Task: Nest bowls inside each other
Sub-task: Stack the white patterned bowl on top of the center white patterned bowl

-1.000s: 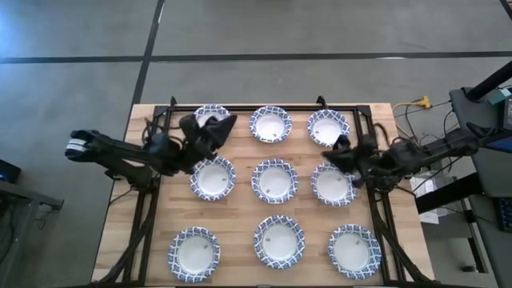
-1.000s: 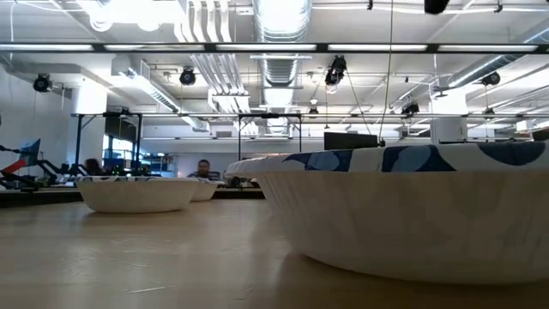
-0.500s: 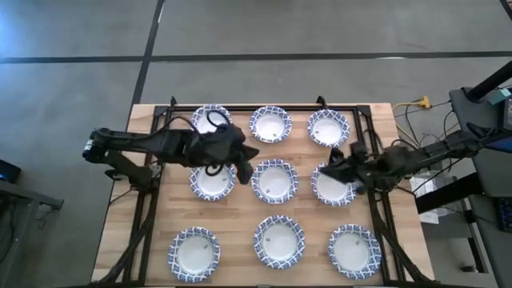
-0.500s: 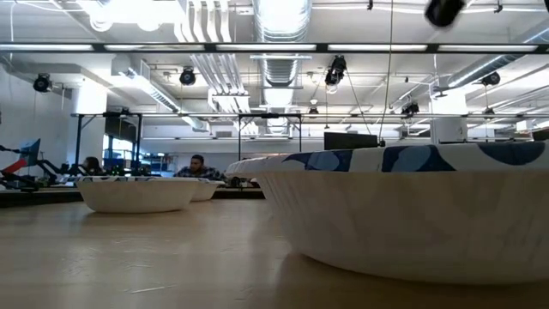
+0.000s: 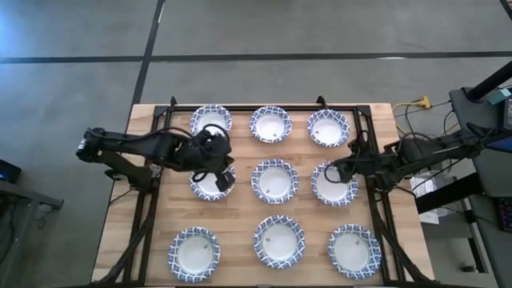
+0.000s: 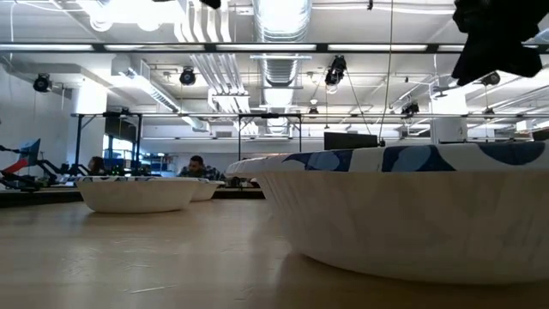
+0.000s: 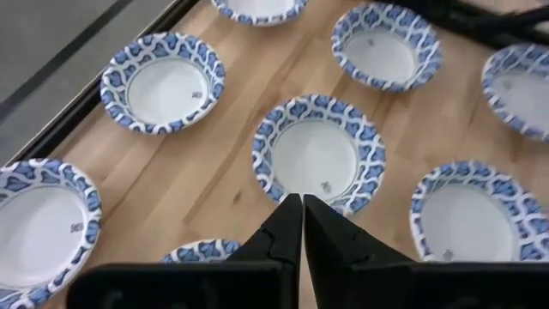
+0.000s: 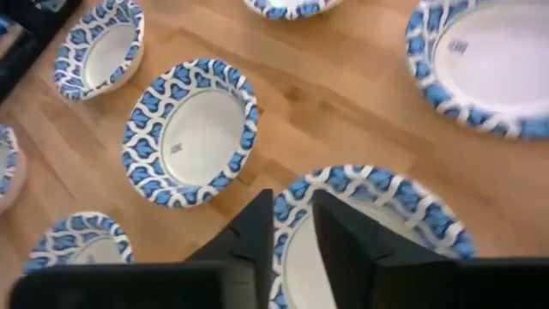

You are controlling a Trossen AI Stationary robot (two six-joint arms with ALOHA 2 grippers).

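Right now nine small round bowls, white inside with a blue-and-white pattern on the rim, sit in three rows of three on the light wooden worktop [image 5: 240, 208]. None of them is inside another yet, so the job looks like it is just starting.

The left fingers [image 5: 224, 181] hang over the bowl on the left of the middle row [image 5: 206, 182], at its edge nearer the middle bowl [image 5: 274, 181]. They are pressed tight together and hold nothing. In the left wrist view the left arm's two dark tips [image 7: 301, 225] make one closed point aimed at the middle bowl's [image 7: 319, 154] near rim.

The right fingers [image 5: 334, 170] hang over the bowl on the right of the middle row [image 5: 330, 187], on its inner edge. They are a little apart, with a narrow gap. In the right wrist view that bowl's [image 8: 377, 219] patterned rim lies right under the gap [image 8: 293, 225], one tip on each side of it. They do not look to be gripping it yet.

I think the right arm is the nearer one to a grab, since the rim sits straight below its gap. A bowl is round, so any spot on the rim would do.
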